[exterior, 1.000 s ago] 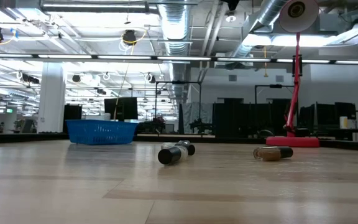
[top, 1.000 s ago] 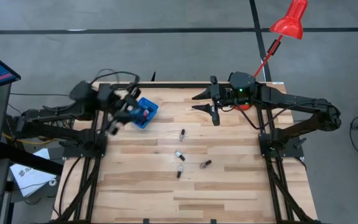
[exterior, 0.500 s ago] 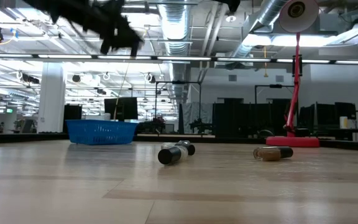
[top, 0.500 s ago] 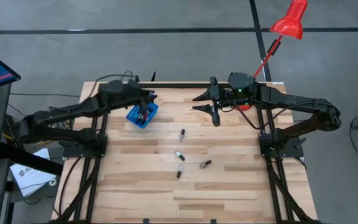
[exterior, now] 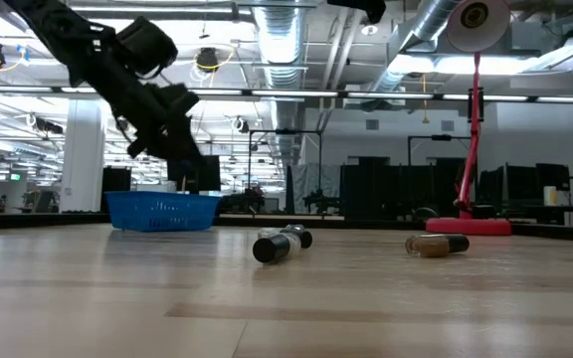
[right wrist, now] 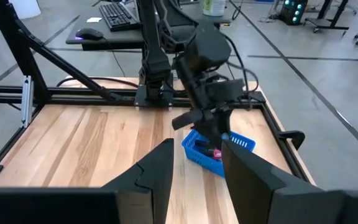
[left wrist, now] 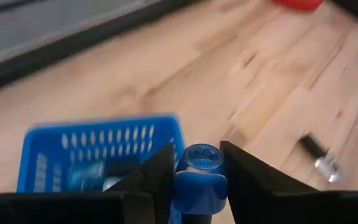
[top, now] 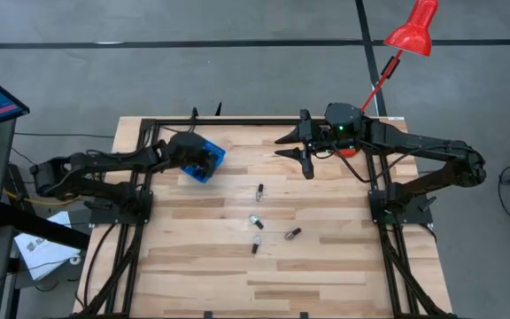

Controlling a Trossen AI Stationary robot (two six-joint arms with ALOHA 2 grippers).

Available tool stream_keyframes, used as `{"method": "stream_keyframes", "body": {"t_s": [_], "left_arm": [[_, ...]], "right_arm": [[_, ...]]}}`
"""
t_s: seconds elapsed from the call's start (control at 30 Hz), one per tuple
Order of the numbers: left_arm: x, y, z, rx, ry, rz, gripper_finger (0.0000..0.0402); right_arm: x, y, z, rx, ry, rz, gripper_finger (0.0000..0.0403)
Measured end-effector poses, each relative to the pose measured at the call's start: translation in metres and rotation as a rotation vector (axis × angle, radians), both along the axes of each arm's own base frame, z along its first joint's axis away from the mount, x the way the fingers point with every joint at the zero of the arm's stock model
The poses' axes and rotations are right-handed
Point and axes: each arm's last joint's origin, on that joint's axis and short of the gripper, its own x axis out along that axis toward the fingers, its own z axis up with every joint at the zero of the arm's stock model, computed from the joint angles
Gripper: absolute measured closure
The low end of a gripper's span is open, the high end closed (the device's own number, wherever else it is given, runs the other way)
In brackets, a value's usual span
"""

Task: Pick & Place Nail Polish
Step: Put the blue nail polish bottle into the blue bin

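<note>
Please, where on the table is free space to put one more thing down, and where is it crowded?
The table is bare along its near edge, below the four loose nail polish bottles clustered mid-table. Its right side, beside those bottles, is also bare. It is crowded at the far left: the left pincer, gripping a blue bottle, hangs over the blue bin. The right pincer waits at the far edge.

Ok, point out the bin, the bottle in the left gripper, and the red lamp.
bin (top: 212, 166): high view, its right rim.
bottle (left wrist: 201, 157): left wrist view, its round blue end between the fingers.
lamp (top: 413, 28): high view, its red shade.
</note>
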Motion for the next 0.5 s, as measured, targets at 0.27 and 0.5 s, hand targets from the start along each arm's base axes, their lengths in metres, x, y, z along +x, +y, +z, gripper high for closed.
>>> {"method": "stream_keyframes", "body": {"t_s": [0.27, 0.5], "left_arm": [[-0.010, -0.005, -0.019, -0.048, 0.069, 0.017, 0.0289], [-0.019, -0.008, -0.033, -0.034, 0.133, 0.064, 0.0289]], "right_arm": [[0.000, 0.000, 0.000, 0.006, 0.001, -0.003, 0.0276], [0.000, 0.000, 0.000, 0.017, 0.001, -0.007, 0.0276]]}}
